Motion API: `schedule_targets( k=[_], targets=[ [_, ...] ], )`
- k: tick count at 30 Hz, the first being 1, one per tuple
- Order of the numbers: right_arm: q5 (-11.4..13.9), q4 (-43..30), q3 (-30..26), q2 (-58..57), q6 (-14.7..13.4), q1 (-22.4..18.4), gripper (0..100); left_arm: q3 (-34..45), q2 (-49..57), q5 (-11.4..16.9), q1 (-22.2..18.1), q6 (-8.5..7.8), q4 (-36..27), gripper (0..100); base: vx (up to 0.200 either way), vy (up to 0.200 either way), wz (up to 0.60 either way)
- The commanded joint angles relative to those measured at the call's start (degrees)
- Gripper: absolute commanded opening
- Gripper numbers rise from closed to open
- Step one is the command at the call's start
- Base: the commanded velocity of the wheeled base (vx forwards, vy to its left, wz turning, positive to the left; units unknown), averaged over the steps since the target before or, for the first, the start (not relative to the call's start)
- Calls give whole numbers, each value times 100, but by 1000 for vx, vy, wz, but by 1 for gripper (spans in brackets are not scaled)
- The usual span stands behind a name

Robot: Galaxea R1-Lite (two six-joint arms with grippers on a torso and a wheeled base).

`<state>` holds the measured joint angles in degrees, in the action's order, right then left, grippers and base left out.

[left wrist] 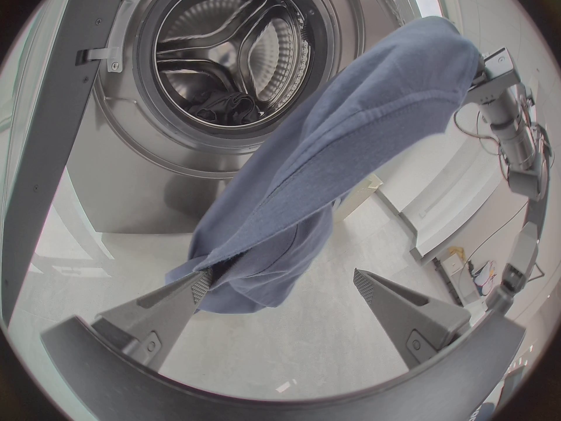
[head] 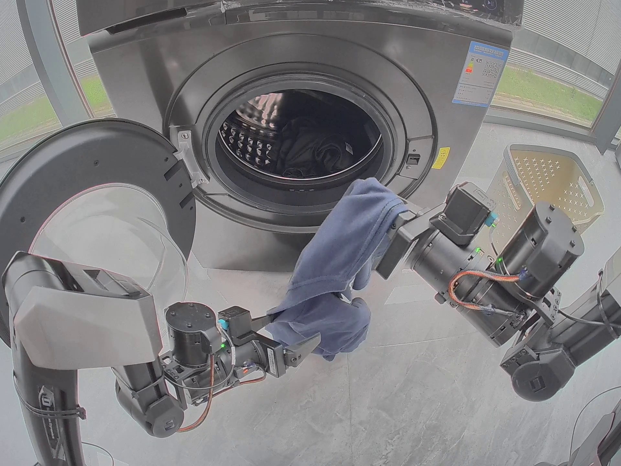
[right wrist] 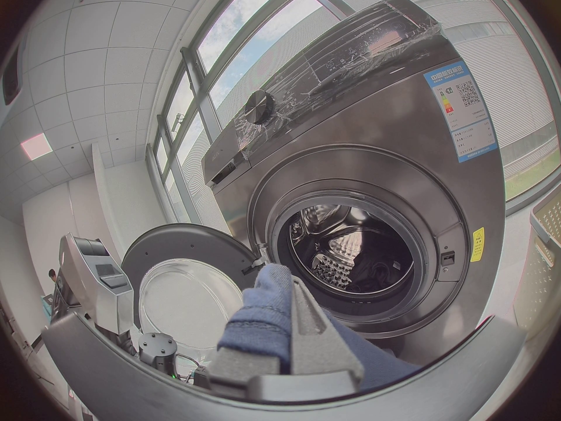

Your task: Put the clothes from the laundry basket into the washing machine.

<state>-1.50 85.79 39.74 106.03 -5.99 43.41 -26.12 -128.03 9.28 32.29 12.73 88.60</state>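
Note:
A blue garment (head: 343,254) hangs in front of the washing machine (head: 310,53), just below the round drum opening (head: 301,134). My right gripper (head: 396,220) is shut on its upper end (right wrist: 266,314). The lower folds (left wrist: 257,270) sag down to my left gripper (head: 292,332), which stands open beneath them. One of its fingers (left wrist: 196,287) touches the cloth; the other (left wrist: 368,285) is apart from it. A dark garment (head: 314,147) lies inside the drum (left wrist: 225,106). The beige laundry basket (head: 550,179) stands to the right of the machine.
The machine's round door (head: 97,182) is swung wide open to the left, close above my left arm. Grey tiled floor (head: 401,396) spreads in front of the machine. Windows (head: 563,66) run behind the machine.

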Motion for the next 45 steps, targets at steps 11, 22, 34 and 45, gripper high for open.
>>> schedule_targets(
  k=[11, 22, 34, 45],
  targets=[
    [1, 8, 7, 67, -8, -17, 0, 2, 823, 22, -171, -227, -1, 100, 0, 0, 0],
    [-70, 8, 16, 102, -69, 27, 0, 415, 498, 320, -74, -244, -1, 100, 0, 0, 0],
    [-70, 8, 25, 181, -78, 62, 0, -262, -530, 347, 67, -236, 17, 100, 0, 0, 0],
    [-79, 8, 42, 207, -78, 71, 0, -965, -1154, 338, 163, -262, 17, 100, 0, 0, 0]
  ],
)
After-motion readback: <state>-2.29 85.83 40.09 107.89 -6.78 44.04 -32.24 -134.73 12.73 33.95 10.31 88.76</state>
